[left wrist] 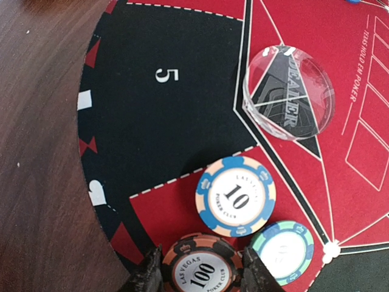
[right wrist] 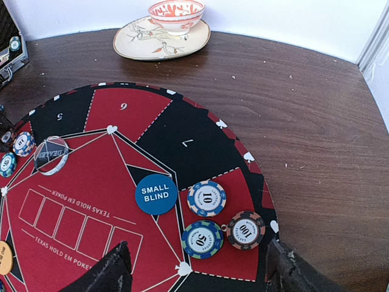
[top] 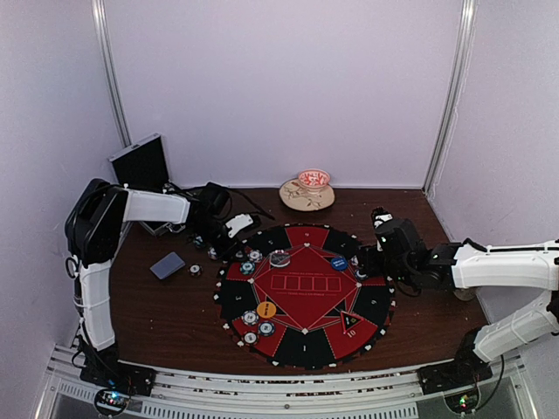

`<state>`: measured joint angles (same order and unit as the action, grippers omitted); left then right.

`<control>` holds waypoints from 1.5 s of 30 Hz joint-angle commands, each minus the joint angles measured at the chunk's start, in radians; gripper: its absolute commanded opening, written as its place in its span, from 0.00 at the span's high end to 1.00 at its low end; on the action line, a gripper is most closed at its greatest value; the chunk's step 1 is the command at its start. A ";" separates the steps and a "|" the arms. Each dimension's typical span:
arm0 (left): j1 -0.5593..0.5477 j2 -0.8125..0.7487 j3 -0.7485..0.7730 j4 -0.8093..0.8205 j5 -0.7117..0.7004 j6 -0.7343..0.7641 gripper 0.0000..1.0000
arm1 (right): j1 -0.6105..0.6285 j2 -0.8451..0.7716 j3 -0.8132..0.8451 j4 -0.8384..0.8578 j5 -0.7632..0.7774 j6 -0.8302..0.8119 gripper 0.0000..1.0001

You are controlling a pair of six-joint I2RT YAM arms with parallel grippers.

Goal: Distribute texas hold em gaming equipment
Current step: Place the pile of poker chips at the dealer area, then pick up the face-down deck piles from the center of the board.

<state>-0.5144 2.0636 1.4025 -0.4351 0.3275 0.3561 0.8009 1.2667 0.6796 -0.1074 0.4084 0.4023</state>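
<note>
White-walled booth, dark wooden table [top: 175, 305], round red-and-black mat [top: 304, 292] in the middle.

Left gripper [left wrist: 203, 277]: jaws closed onto the black-and-orange 100 chip [left wrist: 199, 258], one finger on each side of its rim. That chip is on the mat's far-left red field, lower part cut off by the frame edge. Blue 10 chip [left wrist: 235, 196] is just beside it. Teal chip [left wrist: 284, 252] is next to that, its value washed out by glare and partly behind a finger. Clear dealer button [left wrist: 289, 92] is farther in on the mat.

Right gripper [right wrist: 197, 277]: jaws spread wide, nothing between them, touching nothing, above the mat's right side. Only the finger [right wrist: 106, 271] tips show. Ahead of them are the small blind disc [right wrist: 156, 194], a second 10 chip [right wrist: 206, 198], a 50 chip [right wrist: 202, 238] and a brown 100 chip [right wrist: 245, 230], clustered together.

Card deck [top: 167, 264] is on bare table left of the mat; a tiny object beside it is unreadable. Orange disc [top: 266, 309] and more chips [top: 258, 323] are near-left on the mat. Case [right wrist: 12, 52] is cut off at the frame edge. Bowl [right wrist: 176, 13] sits on a plate [right wrist: 137, 42] at the far edge.
</note>
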 commanded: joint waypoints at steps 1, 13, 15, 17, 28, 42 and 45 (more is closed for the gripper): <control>-0.005 0.010 0.027 0.036 -0.008 -0.004 0.65 | 0.004 -0.009 -0.012 0.006 0.012 -0.004 0.22; -0.005 0.012 0.023 0.037 -0.011 -0.002 0.55 | 0.004 -0.010 -0.012 0.006 0.012 -0.005 0.22; -0.006 0.011 0.024 0.037 -0.011 -0.003 0.55 | 0.005 -0.010 -0.011 0.006 0.012 -0.005 0.23; -0.005 0.012 0.025 0.038 -0.011 -0.003 0.54 | 0.004 -0.010 -0.012 0.007 0.012 -0.004 0.22; -0.004 -0.010 0.020 0.047 -0.019 -0.011 0.53 | 0.004 -0.012 -0.013 0.006 0.012 -0.005 0.23; -0.005 -0.204 -0.050 0.020 -0.029 0.010 0.48 | 0.006 -0.010 -0.011 0.006 0.010 -0.004 0.23; -0.002 -0.276 -0.100 0.020 -0.039 0.019 0.44 | 0.005 -0.013 -0.013 0.005 0.011 -0.003 0.23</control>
<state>-0.5144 1.8805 1.3598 -0.4194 0.3000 0.3553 0.8009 1.2667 0.6792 -0.1074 0.4084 0.3988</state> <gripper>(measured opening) 0.535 0.775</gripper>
